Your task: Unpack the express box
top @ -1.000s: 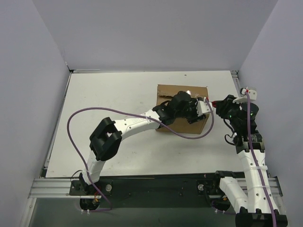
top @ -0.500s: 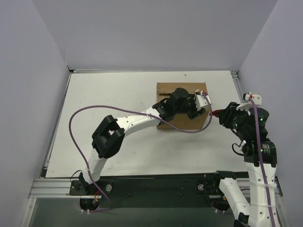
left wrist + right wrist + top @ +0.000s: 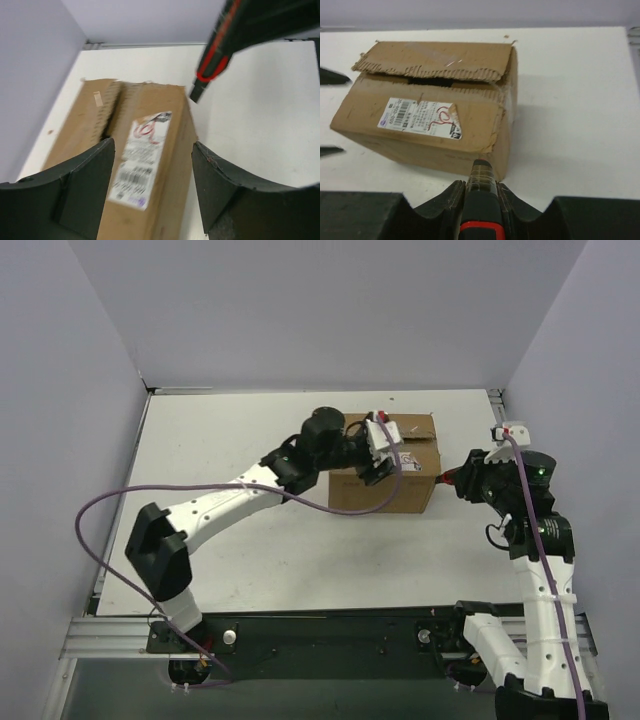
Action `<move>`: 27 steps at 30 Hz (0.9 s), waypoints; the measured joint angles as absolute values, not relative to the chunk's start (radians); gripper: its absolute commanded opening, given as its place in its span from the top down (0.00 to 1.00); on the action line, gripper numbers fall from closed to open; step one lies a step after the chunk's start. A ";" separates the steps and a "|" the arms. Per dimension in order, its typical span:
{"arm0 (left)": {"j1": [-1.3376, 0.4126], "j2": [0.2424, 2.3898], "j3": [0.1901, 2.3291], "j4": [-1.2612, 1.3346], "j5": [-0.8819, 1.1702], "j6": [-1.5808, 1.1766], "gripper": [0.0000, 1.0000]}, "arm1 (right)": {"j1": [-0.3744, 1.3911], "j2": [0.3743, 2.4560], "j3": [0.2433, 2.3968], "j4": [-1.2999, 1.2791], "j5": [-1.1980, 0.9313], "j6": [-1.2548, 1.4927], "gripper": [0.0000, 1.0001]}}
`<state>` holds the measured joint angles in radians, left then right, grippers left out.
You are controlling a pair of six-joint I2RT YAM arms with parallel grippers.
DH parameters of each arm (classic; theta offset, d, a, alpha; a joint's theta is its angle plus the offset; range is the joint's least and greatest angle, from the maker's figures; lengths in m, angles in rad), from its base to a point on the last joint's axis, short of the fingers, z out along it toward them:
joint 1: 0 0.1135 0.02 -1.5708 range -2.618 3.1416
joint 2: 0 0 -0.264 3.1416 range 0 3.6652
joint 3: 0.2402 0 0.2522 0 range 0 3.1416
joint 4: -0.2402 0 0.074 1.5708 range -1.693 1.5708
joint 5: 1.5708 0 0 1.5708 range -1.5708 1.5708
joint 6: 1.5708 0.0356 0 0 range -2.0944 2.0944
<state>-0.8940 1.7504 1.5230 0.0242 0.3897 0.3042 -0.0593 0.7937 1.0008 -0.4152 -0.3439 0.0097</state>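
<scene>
The express box [image 3: 405,490] is brown cardboard and sits right of the table's middle. In the right wrist view its [image 3: 480,107] top flaps meet with a dark gap between them, and a white label [image 3: 420,116] lies on the near flap. My left gripper [image 3: 385,445] is open above the box top; in the left wrist view [image 3: 152,190] the label [image 3: 142,160] shows between its fingers. My right gripper [image 3: 458,480] is shut on a black and red cutter [image 3: 481,185], whose tip is close to the box's right corner. The cutter also shows in the left wrist view [image 3: 215,55].
The white table [image 3: 230,440] is walled by grey panels at the left, back and right. A purple cable [image 3: 110,500] loops from the left arm over the table's left side. The arm bases and a metal rail [image 3: 330,625] run along the near edge.
My left arm has drawn back to the left and its gripper has moved from the box's right side to its top left. My right gripper drew back right, then came close to the box again.
</scene>
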 measured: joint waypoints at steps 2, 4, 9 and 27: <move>-0.850 1.659 1.484 0.006 0.388 0.308 0.27 | -0.060 0.828 0.985 -0.416 -0.420 0.013 1.00; -0.784 1.568 1.439 -0.015 0.372 0.311 0.26 | -0.060 0.848 0.973 -0.417 -0.501 0.027 1.00; -0.606 1.441 1.331 -0.067 0.307 0.322 0.26 | -0.060 0.924 0.941 -0.408 -0.712 0.097 0.99; -0.534 1.431 1.149 -0.242 0.191 0.483 0.27 | -0.178 1.423 0.801 -0.447 -1.058 -0.009 0.81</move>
<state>-0.5343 1.4311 1.1488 -0.2424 0.1905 0.4831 -0.1776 1.4227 0.8009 -0.4473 -1.0576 -0.0086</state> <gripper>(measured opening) 0.732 0.256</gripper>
